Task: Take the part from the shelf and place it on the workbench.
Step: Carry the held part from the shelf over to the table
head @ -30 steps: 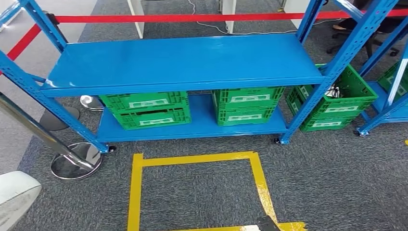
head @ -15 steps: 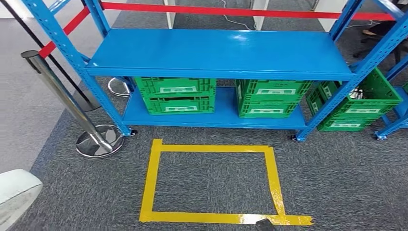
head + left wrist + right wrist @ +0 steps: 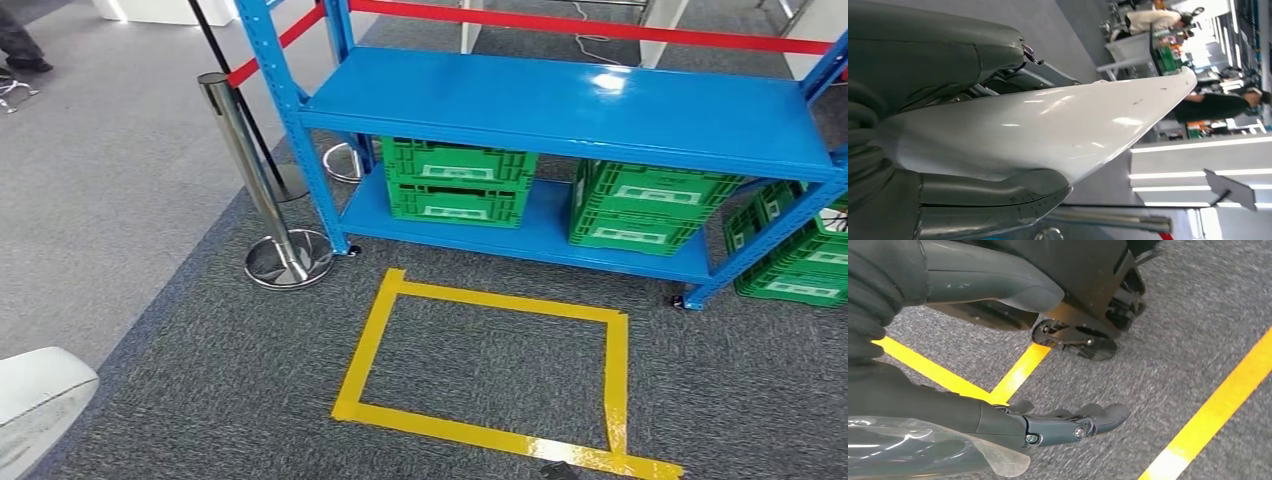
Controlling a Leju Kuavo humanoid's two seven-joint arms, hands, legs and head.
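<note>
My left hand [image 3: 933, 55] grips a white, smooth, curved part [image 3: 1048, 135], with the grey thumb on one face and the darker fingers [image 3: 998, 200] on the other. An end of the same white part [image 3: 35, 400] pokes into the lower left corner of the head view. My right hand [image 3: 913, 402] hangs just above the carpet with its fingers [image 3: 1068, 422] stretched out, apart from the thumb [image 3: 988, 282], and nothing between them. The blue shelf [image 3: 580, 100] stands ahead, its upper board bare.
Green crates [image 3: 455, 180] [image 3: 640, 210] sit on the shelf's lower board, more [image 3: 800, 250] to the right. A chrome stanchion [image 3: 250, 170] with red belts [image 3: 600, 28] stands left of the shelf. A yellow tape square [image 3: 365, 350] marks the carpet. People stand far off [image 3: 1218, 105].
The camera has turned left and moved: the shelf and the tape square slid right in the picture and grey floor opened on the left. The white part stays at lower left.
</note>
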